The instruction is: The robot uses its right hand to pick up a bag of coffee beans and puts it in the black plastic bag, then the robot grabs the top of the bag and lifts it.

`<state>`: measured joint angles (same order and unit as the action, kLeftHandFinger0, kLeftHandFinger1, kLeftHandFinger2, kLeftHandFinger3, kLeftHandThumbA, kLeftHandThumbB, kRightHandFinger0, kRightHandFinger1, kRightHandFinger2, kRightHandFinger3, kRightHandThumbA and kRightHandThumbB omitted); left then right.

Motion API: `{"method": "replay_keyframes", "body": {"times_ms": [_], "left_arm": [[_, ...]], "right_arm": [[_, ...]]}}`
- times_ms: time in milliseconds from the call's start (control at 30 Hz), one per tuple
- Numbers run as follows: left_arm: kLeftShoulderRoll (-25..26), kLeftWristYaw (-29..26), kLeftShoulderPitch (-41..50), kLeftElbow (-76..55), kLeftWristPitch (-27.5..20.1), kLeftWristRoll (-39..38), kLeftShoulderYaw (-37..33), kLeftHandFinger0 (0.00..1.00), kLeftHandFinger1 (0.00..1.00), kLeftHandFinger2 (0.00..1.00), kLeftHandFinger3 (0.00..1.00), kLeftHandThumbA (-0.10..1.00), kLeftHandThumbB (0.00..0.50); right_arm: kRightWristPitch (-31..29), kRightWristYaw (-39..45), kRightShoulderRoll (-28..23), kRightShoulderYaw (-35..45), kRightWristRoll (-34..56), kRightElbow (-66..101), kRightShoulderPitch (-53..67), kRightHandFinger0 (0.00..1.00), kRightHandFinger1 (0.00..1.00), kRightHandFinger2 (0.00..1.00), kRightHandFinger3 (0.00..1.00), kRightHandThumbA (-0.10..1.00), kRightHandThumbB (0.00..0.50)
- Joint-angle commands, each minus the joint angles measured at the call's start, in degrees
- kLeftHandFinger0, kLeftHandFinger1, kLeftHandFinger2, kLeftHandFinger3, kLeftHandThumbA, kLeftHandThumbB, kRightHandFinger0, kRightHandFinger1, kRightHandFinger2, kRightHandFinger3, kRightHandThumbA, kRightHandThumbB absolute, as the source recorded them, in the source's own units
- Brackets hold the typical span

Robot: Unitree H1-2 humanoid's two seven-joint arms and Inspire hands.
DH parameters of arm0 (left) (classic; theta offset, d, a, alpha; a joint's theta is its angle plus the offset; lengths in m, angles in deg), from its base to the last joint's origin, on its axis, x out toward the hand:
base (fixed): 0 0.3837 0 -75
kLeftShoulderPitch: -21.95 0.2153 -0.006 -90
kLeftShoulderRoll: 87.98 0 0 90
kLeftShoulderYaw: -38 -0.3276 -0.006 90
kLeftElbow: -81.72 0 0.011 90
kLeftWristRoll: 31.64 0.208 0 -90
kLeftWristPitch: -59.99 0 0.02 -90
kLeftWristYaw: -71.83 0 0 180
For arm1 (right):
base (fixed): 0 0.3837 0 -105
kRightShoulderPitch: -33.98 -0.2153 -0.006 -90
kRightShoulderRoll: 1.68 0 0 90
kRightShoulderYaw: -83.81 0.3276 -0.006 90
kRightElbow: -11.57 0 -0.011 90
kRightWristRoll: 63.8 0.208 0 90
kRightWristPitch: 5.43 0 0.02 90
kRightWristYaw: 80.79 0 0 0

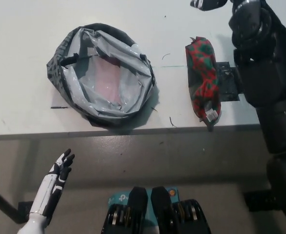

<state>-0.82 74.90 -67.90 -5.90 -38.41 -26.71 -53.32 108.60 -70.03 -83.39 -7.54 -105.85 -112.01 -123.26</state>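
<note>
The coffee bean bag, red and green patterned, lies lengthwise on the white table right of centre, its lower end near the front edge. The black plastic bag sits open at the table's left, its grey shiny inside showing. My black right arm rises along the picture's right side, and my right hand is at the top edge beyond the coffee bag's far end, mostly cut off and touching nothing. My white left hand rests low at the lower left, below the table, fingers apart and empty.
A black flat mat lies under and right of the coffee bag, partly covered by my right arm. The table's front edge runs across the middle, with grey floor below it. Small pen marks dot the tabletop.
</note>
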Motion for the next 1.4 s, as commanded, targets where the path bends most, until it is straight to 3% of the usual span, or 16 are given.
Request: {"method": "replay_keyframes", "body": {"times_ms": [0,167,400,700,967,1067,1367], "left_arm": [[0.99,0.56,-0.95,-0.09,-3.18,1.07,-0.3,1.0,1.0,1.0,1.0,1.0,0.228],[1.17,0.91,-1.01,-0.48,-3.09,1.08,-0.34,1.0,1.0,1.0,1.0,1.0,0.221],[1.04,0.82,-0.78,-0.76,-2.42,1.27,-0.11,1.0,1.0,1.0,1.0,1.0,0.221],[1.0,0.71,-0.8,-0.35,-3.28,1.47,-0.19,1.0,1.0,1.0,1.0,1.0,0.213],[1.26,0.46,-1.09,-0.2,-3.73,2.32,-0.24,1.0,1.0,1.0,1.0,1.0,0.215],[1.23,0.71,-1.01,-0.45,-3.28,1.92,-0.1,1.0,1.0,1.0,1.0,1.0,0.229],[0.96,0.33,-1.2,0.03,-3.47,2.14,0.02,1.0,1.0,1.0,1.0,1.0,0.227]], "right_arm": [[2.91,0.38,1.04,1.44,-2.56,-3.49,-3.44,1.0,1.0,1.0,1.0,0.91,0.439],[2.91,0.55,2.75,2.43,-1.67,-5.2,-1.79,1.0,1.0,1.0,1.0,0.91,0.422],[2.91,1.23,5.75,4.51,-0.45,-4.8,2.11,1.0,1.0,1.0,1.0,0.94,0.468],[2.91,1.91,7.36,4.99,-1.53,-4.01,6.47,1.0,1.0,1.0,1.0,0.98,0.479],[2.91,-1.93,5.11,0.07,-8.26,-9.06,7.86,1.0,1.0,1.0,1.0,1.0,0.5],[2.91,-3.52,4.08,-1.83,-12.76,-11.14,7.7,1.0,1.0,1.0,1.0,0.94,0.496],[2.91,-4.66,3.69,-1.08,-23.28,-8.72,8.13,1.0,1.0,1.0,1.0,0.95,0.49]]}}
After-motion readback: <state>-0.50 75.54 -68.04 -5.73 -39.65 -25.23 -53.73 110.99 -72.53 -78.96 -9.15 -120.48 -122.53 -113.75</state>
